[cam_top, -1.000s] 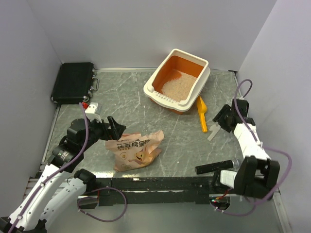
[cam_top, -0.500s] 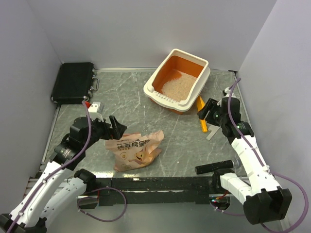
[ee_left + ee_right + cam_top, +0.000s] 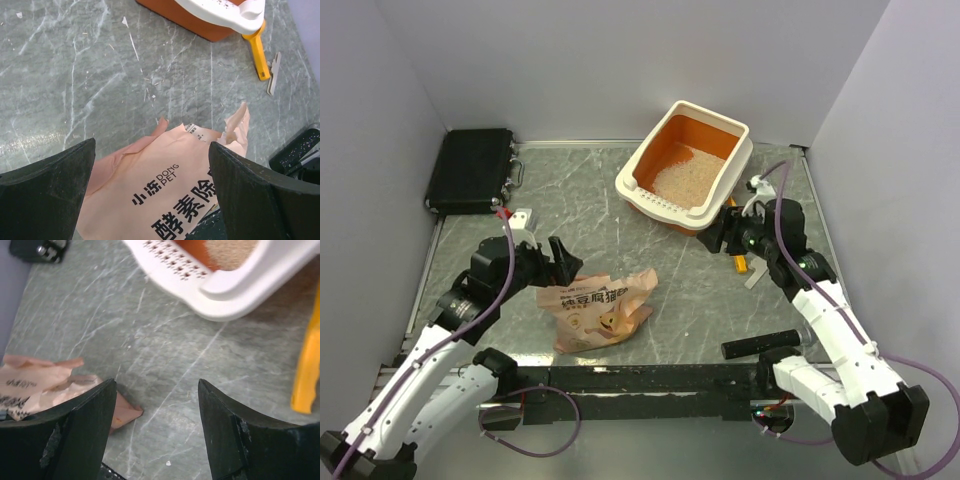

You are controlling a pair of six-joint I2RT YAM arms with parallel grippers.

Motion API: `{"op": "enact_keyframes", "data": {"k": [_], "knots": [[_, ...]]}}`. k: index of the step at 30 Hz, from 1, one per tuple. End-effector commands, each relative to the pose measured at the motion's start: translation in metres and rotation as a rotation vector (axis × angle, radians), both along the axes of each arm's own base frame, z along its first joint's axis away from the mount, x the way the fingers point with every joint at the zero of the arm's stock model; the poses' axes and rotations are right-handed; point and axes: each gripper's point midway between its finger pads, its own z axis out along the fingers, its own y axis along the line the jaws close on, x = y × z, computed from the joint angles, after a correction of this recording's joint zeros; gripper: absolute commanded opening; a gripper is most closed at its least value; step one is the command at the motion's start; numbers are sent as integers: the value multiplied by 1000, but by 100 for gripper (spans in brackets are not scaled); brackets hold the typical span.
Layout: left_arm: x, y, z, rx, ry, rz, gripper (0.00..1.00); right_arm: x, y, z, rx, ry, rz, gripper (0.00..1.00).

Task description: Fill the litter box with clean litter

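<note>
My grey marbled counter [image 3: 590, 210] sits between white walls [image 3: 620, 60]. The litter box [image 3: 740, 158] stands at its far right, with clean litter [image 3: 685, 172] inside. The left gripper [image 3: 151, 145] above the bag [image 3: 165, 175] and the right gripper [image 3: 156, 382] both gape wide and hold nothing. Only the overhead view shows the whole black case [image 3: 470, 170].

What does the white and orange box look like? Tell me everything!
The litter box is a rectangular tray that looks like smooth plastic, cream-white outside and orange inside. One end of its rim is a flat strip full of little slots. It sits upright and turned at an angle on the grey marbled table, near the far right corner. Pale sandy litter covers part of its floor, with some orange showing. A yellow-orange scoop lies close beside its near corner.
</note>
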Motion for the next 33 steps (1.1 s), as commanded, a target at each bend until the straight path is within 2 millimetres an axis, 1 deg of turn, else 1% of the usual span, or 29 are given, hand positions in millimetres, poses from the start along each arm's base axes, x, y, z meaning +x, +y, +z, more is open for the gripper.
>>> {"op": "enact_keyframes", "data": {"k": [1, 3, 5, 7, 8, 9, 10, 11, 12, 14, 15, 16, 17, 18, 19, 20, 22, 23, 26, 29, 30, 31, 33], "knots": [[5, -1, 3, -12, -8, 17, 99, -6, 32, 17, -7, -68, 208, 73], [5, -2, 1, -9, -3, 14, 99, -11, 43, 13, -31, -54, 261, 74], [8, 0, -1, -4, 5, 30, 99, -13, 49, 9, -46, -47, 298, 75], [9, 0, -4, -5, 29, 47, 99, -15, 55, -1, -39, -16, 332, 77], [11, 1, -4, -9, 34, 60, 99, -17, 61, -3, -18, -10, 365, 78], [11, 0, -9, -9, 57, 66, 99, -17, 66, -15, -5, 34, 381, 78], [13, 2, -9, -15, 75, 94, 99, -17, 70, -20, 11, 55, 394, 80], [16, 8, -10, -4, 87, 137, 99, -16, 76, -21, 35, 59, 413, 80], [18, 11, -16, 8, 117, 166, 97, -16, 82, -31, 63, 111, 419, 81], [18, 18, -22, 5, 181, 243, 97, -17, 93, -37, 102, 137, 449, 83], [18, 20, -29, 18, 220, 266, 97, -15, 98, -42, 124, 156, 449, 83], [16, 24, -31, 12, 263, 308, 97, -14, 101, -45, 129, 160, 453, 84], [18, 32, -33, 29, 279, 362, 97, -14, 104, -46, 134, 161, 452, 84], [18, 35, -37, 21, 315, 404, 97, -11, 105, -50, 139, 164, 442, 84], [19, 36, -33, 12, 324, 420, 97, -10, 105, -52, 141, 165, 438, 84], [16, 40, -35, 18, 353, 435, 97, -10, 105, -54, 141, 167, 436, 84], [16, 47, -32, 4, 373, 483, 97, -7, 103, -59, 126, 175, 420, 84], [12, 51, -34, 10, 396, 496, 97, -6, 103, -61, 121, 174, 417, 84], [2, 51, -37, -38, 462, 499, 97, -4, 102, -64, 109, 167, 411, 84], [-13, 47, -47, -75, 526, 493, 97, -2, 101, -61, 102, 156, 410, 85], [-19, 46, -55, -89, 552, 494, 97, -2, 101, -60, 100, 150, 412, 85], [-25, 38, -58, -116, 579, 457, 97, -1, 101, -59, 98, 145, 412, 85], [-28, 30, -68, -156, 603, 432, 97, -1, 101, -56, 95, 128, 419, 85]]}}
